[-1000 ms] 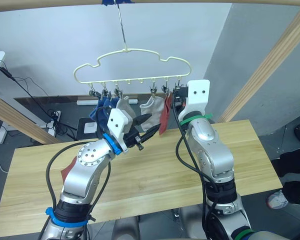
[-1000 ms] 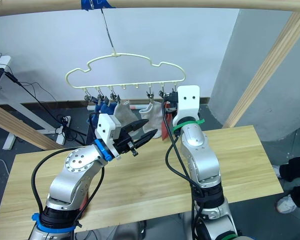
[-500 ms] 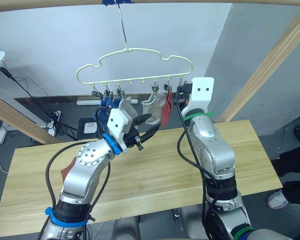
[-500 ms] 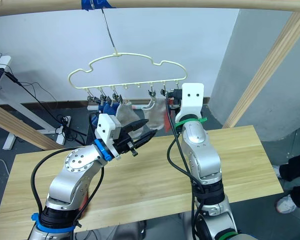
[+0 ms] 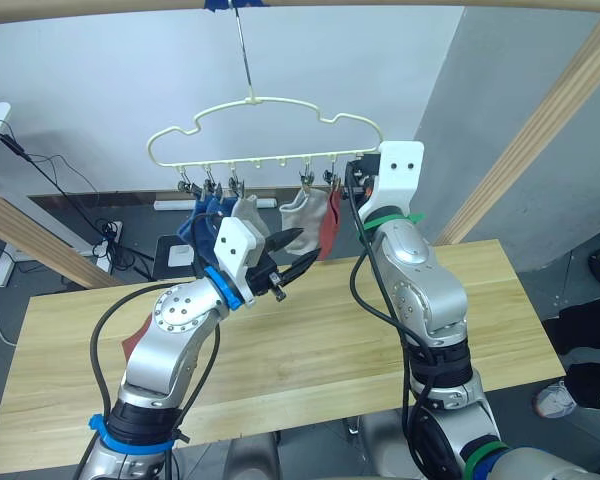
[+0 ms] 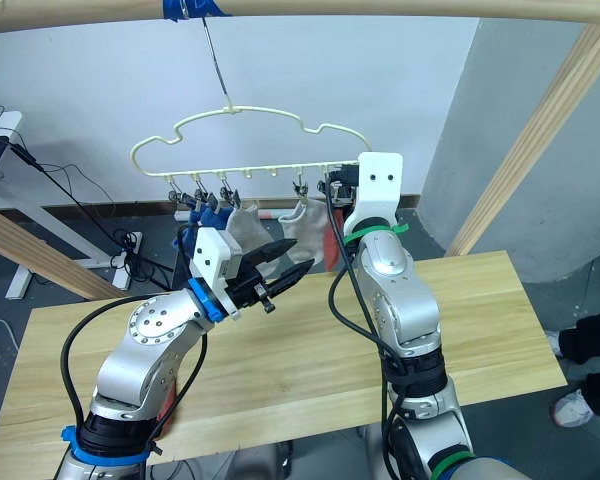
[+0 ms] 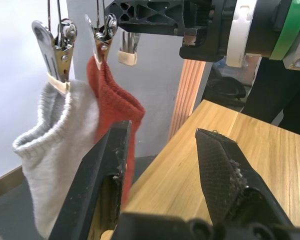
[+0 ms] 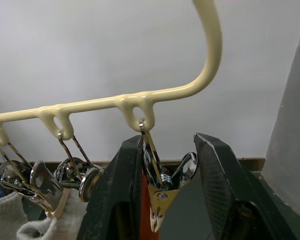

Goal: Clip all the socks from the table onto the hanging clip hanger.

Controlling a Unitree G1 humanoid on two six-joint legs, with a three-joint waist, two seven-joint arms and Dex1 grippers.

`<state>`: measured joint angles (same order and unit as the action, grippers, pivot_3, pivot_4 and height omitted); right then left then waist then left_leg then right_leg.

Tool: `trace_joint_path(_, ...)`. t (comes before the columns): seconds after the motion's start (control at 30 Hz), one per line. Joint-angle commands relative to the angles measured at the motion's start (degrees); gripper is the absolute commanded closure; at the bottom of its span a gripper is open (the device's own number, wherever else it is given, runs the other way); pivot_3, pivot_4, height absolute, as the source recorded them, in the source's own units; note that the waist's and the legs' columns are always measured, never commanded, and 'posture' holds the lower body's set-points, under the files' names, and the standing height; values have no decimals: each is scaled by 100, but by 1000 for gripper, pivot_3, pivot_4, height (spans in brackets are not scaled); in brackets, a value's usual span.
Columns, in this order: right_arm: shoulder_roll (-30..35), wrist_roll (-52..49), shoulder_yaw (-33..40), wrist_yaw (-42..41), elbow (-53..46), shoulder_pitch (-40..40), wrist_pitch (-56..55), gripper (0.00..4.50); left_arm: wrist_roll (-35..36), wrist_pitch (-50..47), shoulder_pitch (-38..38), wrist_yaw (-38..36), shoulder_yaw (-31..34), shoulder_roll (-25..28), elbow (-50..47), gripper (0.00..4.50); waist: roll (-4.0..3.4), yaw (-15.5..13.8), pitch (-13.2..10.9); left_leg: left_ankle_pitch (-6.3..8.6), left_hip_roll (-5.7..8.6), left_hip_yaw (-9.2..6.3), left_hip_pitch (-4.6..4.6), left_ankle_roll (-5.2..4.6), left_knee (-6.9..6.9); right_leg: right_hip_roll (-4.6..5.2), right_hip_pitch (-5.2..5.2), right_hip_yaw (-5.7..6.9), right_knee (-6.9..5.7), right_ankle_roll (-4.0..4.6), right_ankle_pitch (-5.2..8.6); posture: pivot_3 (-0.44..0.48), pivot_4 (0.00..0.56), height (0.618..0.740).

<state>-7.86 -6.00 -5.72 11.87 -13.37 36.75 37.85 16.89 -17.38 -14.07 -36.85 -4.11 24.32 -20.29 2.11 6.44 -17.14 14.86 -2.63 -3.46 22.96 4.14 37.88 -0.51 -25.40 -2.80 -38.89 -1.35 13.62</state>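
Right gripper (image 8: 162,200) is raised at the right-hand end of the clip hanger (image 5: 265,102); from its wrist camera I see both black fingers (image 8: 121,200) spread apart with the last metal clip (image 8: 162,187) between them, not pinched, and a sliver of rust-red behind that clip; left gripper (image 5: 292,256) hovers lower, above the table (image 5: 480,300) and just below the hung socks, its two fingers parted and holding nothing; through its wrist view I see, beside and behind the left finger, a light grey sock (image 7: 55,140) and a rust-red sock (image 7: 117,115), each pinned by its own clip and hanging side by side, touching; the clip hanger hangs by its metal hook (image 5: 244,55) from the wooden rail (image 5: 380,5) marked with blue tape (image 5: 235,4); along its row of clips, from my left, I see blue socks (image 5: 205,215) bunched together, then a grey sock (image 5: 248,215), a second grey one further right, and the rust-red sock nearest the right gripper; one more rust-red sock (image 5: 135,340) lies on the table near its left side, partly hidden behind the left arm; off the table's far right edge a person's leg and shoe (image 5: 560,398) show on the floor; cables (image 5: 70,200) run across the floor at the far left.
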Motion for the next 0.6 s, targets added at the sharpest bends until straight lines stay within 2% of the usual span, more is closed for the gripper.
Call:
trace_joint_path(0.03, -601, -169, 49, 177, -256, 295, -31, 2837, 25, 19, 3, 6, 53, 30, -141, 2229, 0, 0, 0, 0, 0, 0, 0, 0, 0, 0, 0, 0, 0, 0, 0, -146, 222, 740)
trace_joint_path(0.6, -773, -783, 66, 757, -487, 369, 209, 2837, -2, 42, 5, 15, 36, 29, -121, 2229, 0, 1, 0, 0, 0, 0, 0, 0, 1, 0, 0, 0, -1, 1, 0, -149, 223, 740)
